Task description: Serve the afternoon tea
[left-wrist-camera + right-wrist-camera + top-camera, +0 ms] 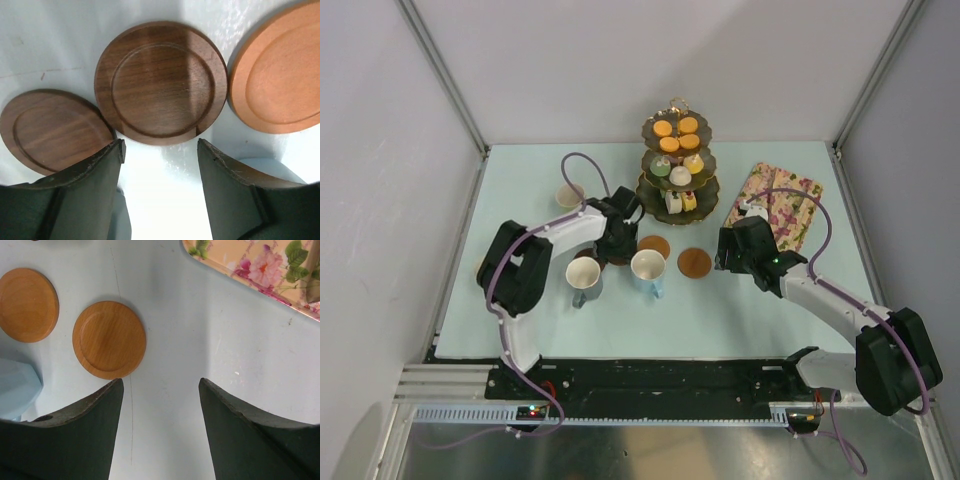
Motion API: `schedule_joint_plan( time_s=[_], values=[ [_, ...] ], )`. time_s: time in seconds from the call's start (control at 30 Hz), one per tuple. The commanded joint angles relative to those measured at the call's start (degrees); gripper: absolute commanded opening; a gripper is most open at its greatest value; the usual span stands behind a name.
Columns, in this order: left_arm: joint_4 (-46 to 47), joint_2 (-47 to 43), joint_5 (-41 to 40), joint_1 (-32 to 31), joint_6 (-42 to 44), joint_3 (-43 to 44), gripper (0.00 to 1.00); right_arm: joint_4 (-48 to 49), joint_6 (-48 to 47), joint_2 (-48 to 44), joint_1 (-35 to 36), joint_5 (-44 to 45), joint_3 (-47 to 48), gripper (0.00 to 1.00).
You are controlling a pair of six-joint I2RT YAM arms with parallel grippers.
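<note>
Top view. Three-tier stand (pixel 641 190) at the far centre of the tabletop (pixel 720 320), small cakes (pixel 663 128) on every tier. Pink mug (pixel 569 195) stands left of the stand. Grey mug (pixel 585 278) and blue mug (pixel 648 268) stand nearer, side by side, on the bare tabletop. Two light brown coasters (pixel 694 263) lie just right of the blue mug, nothing on them. Floral tray (pixel 785 205) at far right. Left end effector (pixel 618 245) hangs low between the stand and the grey mug. Right end effector (pixel 728 250) is just right of the coasters, beside the tray's near corner.

Left wrist view. Fingers (pixel 95 195) spread, nothing between them. Dark coaster (pixel 161 82) lies straight ahead, flat. A second dark coaster (pixel 55 130) sits close on its left, partly behind the left finger. An orange-brown coaster (pixel 280 75) lies to the right, almost touching.

Right wrist view. Fingers (pixel 250 435) spread wide over bare tabletop, gripping nothing. One light coaster (pixel 109 339) lies just ahead of the left finger, another (pixel 27 305) further left. Blue mug edge at lower left, tray corner at upper right.
</note>
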Motion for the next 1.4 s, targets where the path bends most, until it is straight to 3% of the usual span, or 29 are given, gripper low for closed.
schedule_joint_plan(
  time_s=[0.0,0.37,0.6,0.8,0.97,1.37],
  values=[
    [1.1,1.2,-1.9,1.2,-0.1,4.3,0.66,1.7,0.6,0.1,-0.3,0.2,-0.3,0.68],
    [1.2,7.7,-1.8,5.9,2.1,12.9,0.61,1.7,0.6,0.0,-0.4,-0.3,-0.3,0.68],
    [1.4,6.8,-1.2,6.9,2.1,12.9,0.62,0.9,1.2,-0.7,-0.4,0.1,-0.3,0.68],
    [1.6,8.3,-0.9,7.2,1.6,13.0,0.54,1.1,1.9,-0.5,-0.4,-0.5,-0.3,0.68],
    [2.0,10.4,-1.8,7.7,1.7,14.2,0.4,1.2,1.9,-0.5,-0.4,-0.7,-0.3,0.68],
    [2.0,17.2,-3.4,8.9,2.7,25.4,0.38,1.4,1.8,-0.3,-0.4,-0.7,-0.3,0.68]
  ],
)
